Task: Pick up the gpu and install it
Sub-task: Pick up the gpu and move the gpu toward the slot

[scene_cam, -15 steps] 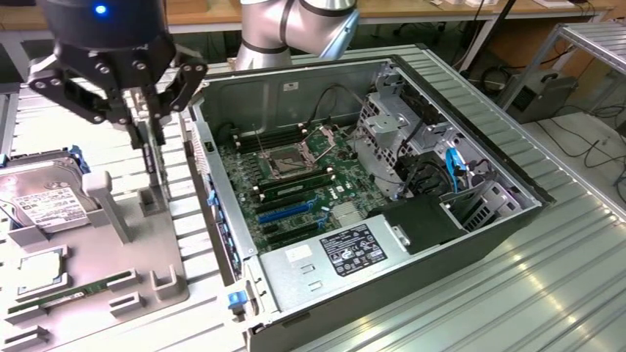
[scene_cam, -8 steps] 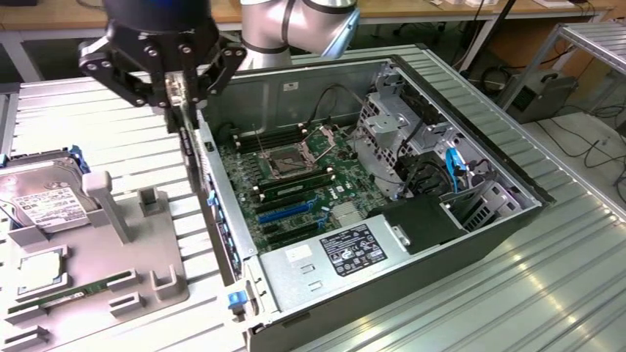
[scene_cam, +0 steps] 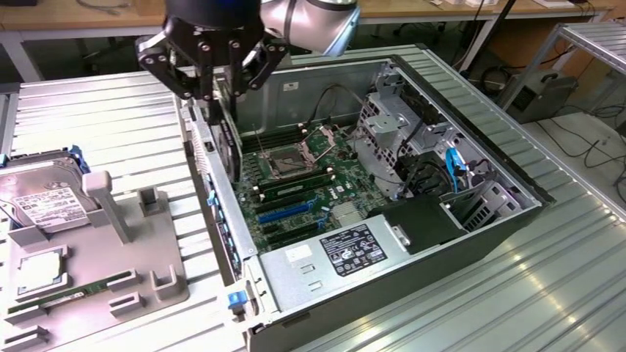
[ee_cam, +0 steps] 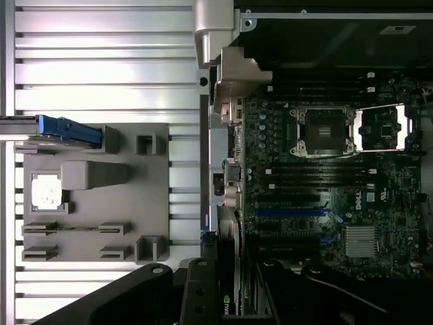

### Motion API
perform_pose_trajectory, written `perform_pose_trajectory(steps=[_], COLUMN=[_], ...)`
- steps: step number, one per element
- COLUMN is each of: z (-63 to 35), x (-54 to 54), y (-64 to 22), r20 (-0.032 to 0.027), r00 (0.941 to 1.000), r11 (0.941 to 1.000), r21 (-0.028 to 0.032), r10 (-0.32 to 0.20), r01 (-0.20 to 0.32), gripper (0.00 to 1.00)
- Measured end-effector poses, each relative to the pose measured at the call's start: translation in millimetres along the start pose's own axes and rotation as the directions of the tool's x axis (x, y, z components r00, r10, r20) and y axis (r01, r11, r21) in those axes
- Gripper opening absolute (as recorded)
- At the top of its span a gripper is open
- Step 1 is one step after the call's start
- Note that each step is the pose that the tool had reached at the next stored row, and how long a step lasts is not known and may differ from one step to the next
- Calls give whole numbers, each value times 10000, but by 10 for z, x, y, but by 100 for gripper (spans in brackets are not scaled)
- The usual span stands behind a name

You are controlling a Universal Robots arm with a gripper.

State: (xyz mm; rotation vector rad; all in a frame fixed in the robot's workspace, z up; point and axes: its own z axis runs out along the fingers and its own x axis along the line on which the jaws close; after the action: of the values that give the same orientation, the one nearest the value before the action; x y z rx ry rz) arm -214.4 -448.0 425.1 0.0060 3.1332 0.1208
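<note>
Gripper (scene_cam: 217, 97) pinching the gpu (scene_cam: 232, 139) between its black fingers: the thin dark card hangs upright and edge-on below them, caught by its upper edge. It is held over the open computer case (scene_cam: 489, 213), on the exterior view's left side of it, just beside the case's rear panel (scene_cam: 207, 169) and above the left edge of the motherboard (scene_cam: 323, 187). Whether the card's lower edge touches the board cannot be told. Just beside the card on the board lies the open CPU socket (scene_cam: 293, 160), with dark memory slots around it. Nearer the camera, the blue expansion slot (scene_cam: 286, 213) stands bare. The silver power supply (scene_cam: 342, 253) with its label fills the case's near corner, and a metal drive cage (scene_cam: 389, 125) with a blue cable (scene_cam: 452, 167) occupies the exterior view's right side. Well apart, at the exterior view's left, a grey fixture tray (scene_cam: 146, 249) rests on the slatted metal table (scene_cam: 547, 293). It carries a hard drive (scene_cam: 44, 202) standing tilted, a processor chip (scene_cam: 39, 268) and a green memory stick (scene_cam: 69, 295).
</note>
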Motion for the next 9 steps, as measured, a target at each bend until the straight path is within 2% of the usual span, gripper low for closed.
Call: perform_pose_trajectory(steps=[8,9], z=[28,41], x=[-383,-457], y=[2,4], r20=[-24,-32], r00=[10000,10000], r11=[10000,10000], r21=[0,1], r10=[0,1], r01=[0,-1], gripper=[26,26])
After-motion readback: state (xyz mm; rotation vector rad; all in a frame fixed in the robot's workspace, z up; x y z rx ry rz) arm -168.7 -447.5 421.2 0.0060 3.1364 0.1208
